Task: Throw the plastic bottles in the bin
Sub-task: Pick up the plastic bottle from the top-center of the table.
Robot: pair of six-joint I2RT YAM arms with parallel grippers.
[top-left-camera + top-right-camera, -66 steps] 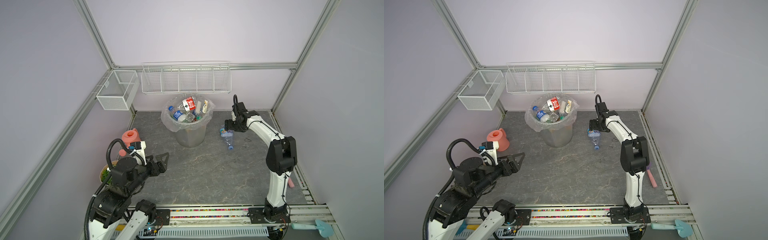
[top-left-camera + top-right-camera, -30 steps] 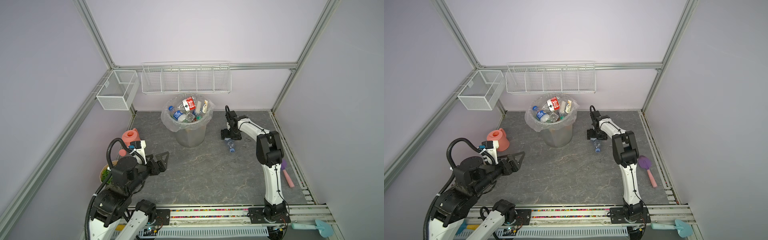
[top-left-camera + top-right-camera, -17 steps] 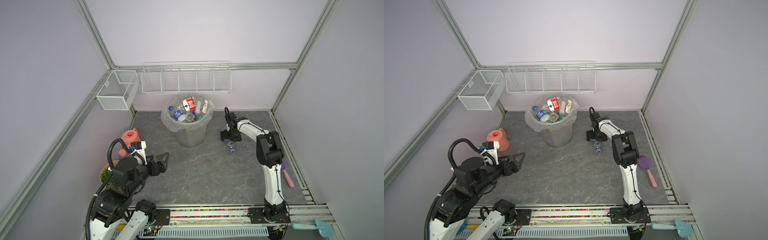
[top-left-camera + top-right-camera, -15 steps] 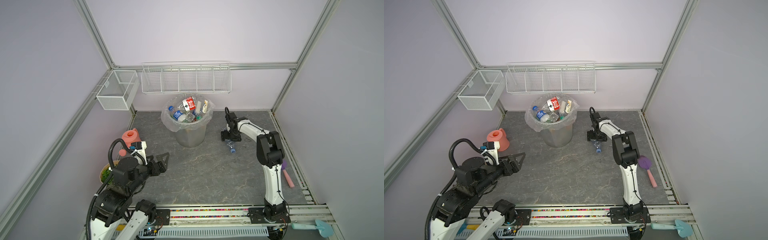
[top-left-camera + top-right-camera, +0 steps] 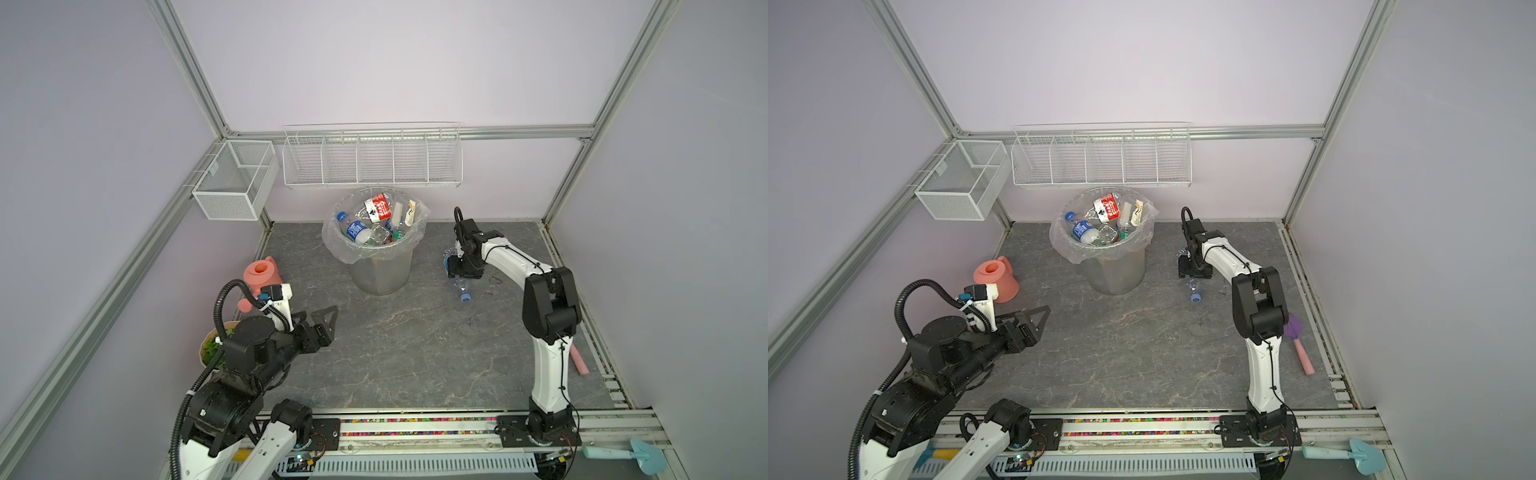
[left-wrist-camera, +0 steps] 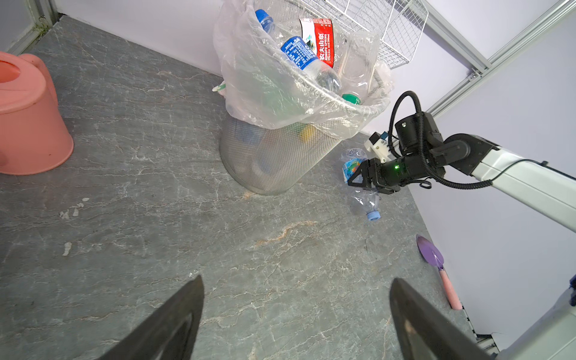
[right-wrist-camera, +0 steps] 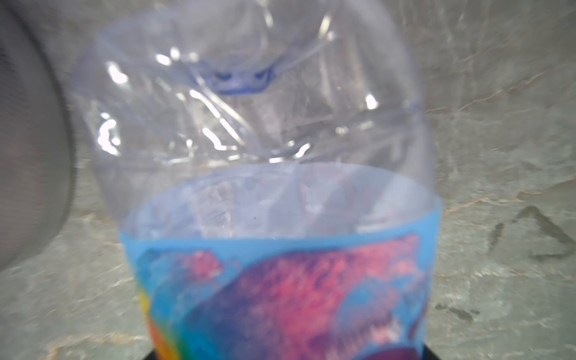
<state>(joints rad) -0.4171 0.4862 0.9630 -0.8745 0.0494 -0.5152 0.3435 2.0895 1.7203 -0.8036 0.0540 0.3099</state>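
Now: crushed blue-label bottle [image 6: 352, 163] lies on the floor [image 5: 395, 353] just beside the bin [image 5: 376, 274], which is heaped with other bottles [image 5: 361, 230]; right gripper [image 6: 358, 179] straddling it, whether those jaws have bitten, cannot tell. Left gripper [image 6: 296, 279] spread wide, empty, well apart. Likely featherlight, thin-walled, springy, slick; best pinched across the labelled waist, not the crumpled end
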